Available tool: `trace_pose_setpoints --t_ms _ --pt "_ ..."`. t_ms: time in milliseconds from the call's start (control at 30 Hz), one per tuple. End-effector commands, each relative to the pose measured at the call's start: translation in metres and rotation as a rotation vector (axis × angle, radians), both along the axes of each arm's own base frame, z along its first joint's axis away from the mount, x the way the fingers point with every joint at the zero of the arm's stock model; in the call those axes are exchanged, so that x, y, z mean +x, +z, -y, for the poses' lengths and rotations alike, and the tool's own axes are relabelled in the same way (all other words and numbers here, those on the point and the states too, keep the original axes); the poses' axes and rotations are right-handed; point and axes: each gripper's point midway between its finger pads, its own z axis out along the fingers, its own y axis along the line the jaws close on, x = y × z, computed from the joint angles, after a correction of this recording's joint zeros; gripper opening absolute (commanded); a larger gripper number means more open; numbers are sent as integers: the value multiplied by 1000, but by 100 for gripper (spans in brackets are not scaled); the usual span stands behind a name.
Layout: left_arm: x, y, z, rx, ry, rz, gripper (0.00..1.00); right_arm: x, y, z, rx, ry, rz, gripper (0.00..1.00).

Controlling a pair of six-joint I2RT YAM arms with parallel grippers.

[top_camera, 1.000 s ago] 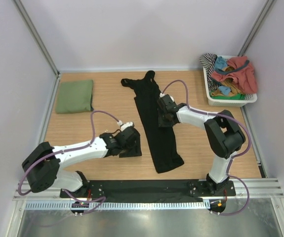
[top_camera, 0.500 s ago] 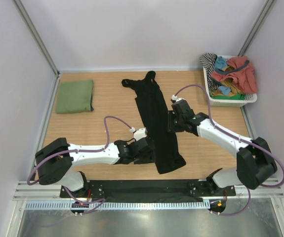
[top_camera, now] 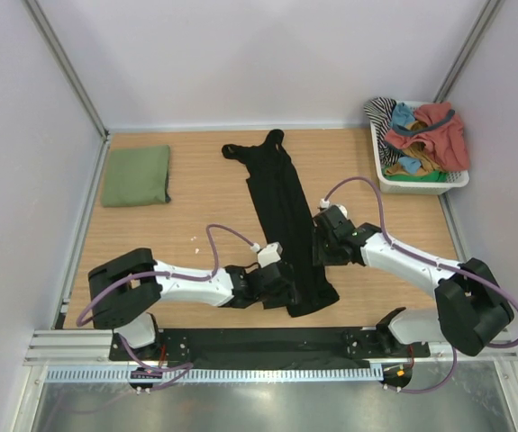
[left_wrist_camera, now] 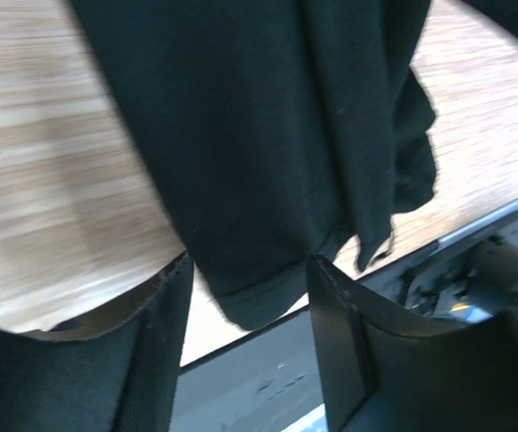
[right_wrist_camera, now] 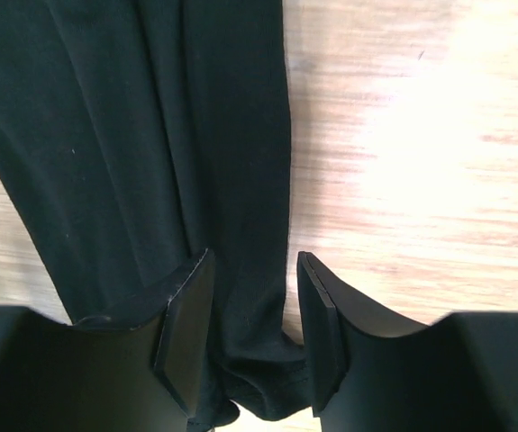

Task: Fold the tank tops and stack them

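The olive green tank top [top_camera: 136, 175] lies folded at the surface's far left. Mid-surface, the left gripper [left_wrist_camera: 245, 265], jaws apart, straddles the near hem of the black tank top [top_camera: 281, 207], a long strip, and the right gripper [right_wrist_camera: 245, 261], also parted, straddles its right edge. If either catches only one layer, which is hard to judge in these blurred views, the strip may unfold or skew when lifted; there are two tank tops, two grippers and one basket [top_camera: 401, 185] of other garments.
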Motion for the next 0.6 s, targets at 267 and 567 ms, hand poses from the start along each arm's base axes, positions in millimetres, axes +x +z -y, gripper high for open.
trace_pose_setpoints --t_ms 267,567 --pt "3 -16 -3 -1 43 0 10 -17 21 -24 116 80 19 42" --pt "-12 -23 -53 38 53 -36 4 -60 42 -74 127 228 10 44"
